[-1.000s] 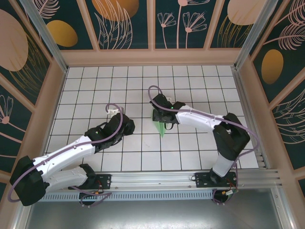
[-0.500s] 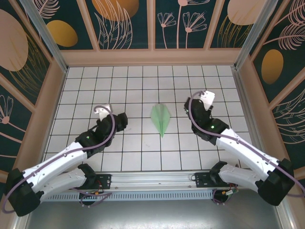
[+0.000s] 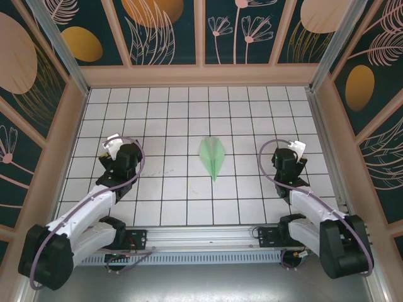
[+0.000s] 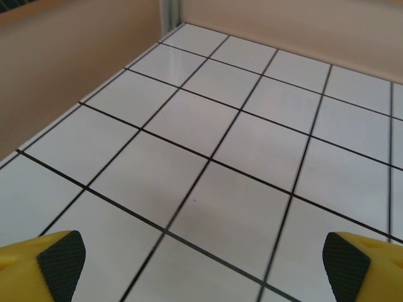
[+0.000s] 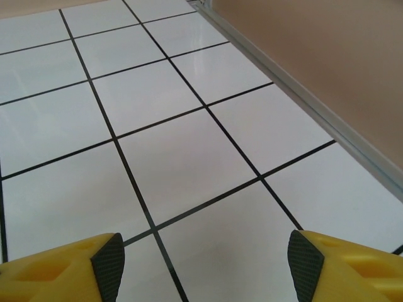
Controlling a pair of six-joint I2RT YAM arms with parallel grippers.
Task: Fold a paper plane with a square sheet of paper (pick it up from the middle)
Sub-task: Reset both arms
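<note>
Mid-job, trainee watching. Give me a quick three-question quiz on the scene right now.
1. True or false: the paper plane is gripped by the right claw.
2. Where does the plane lie? A) on the tiled table, between the two claws B) against the left wall C) on the front rail
3. Fill in: the left claw has its jaws ___.
Key: 1 false; 2 A; 3 open.

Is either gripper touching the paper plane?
No, the paper plane lies alone mid-table, with the left gripper and right gripper well off to either side.
</note>
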